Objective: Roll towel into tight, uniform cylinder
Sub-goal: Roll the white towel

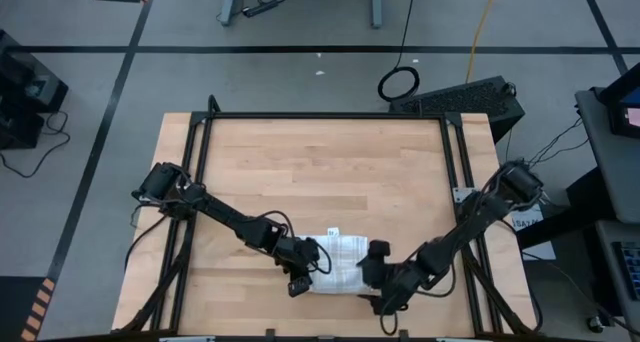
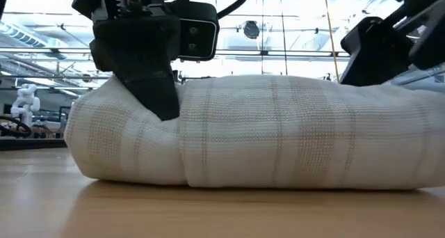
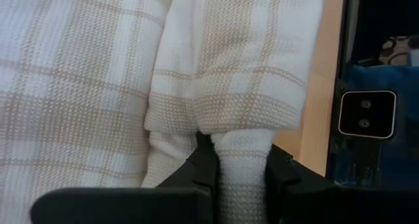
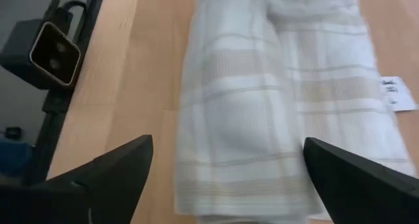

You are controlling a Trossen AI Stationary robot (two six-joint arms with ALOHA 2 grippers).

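the towel (image 1: 340,262) lies folded flat, with only its front edge turned into a thick roll, near the front edge of the table (image 1: 330,162), between the two arms. in the low view it reads as a thick roll lying on the wood, with one end pinched in and the rest fairly even.

left gripper (image 3: 239,175) is clenched on a fold of cloth at one end of the roll; the wrist view shows a narrow tuck of towel squeezed between its fingers (image 3: 196,178). right gripper (image 4: 226,175) stands wide, holding nothing, its two fingers apart on either side of the roll's other end, with the cloth lying between and beyond them.

judgement: the roll is only begun, and the step in hand looks like the right gripper coming in to grasp its other end while the left holds on. the right side is still open, the left is not. next move likely calls for the right to close on its end of the roll, with the left keeping its pinch.

around: a small tag (image 4: 396,93) shows at the towel's edge. the black frame rails (image 1: 455,152) run along the table sides, well apart from the work. nothing else lies on the wood near the roll.
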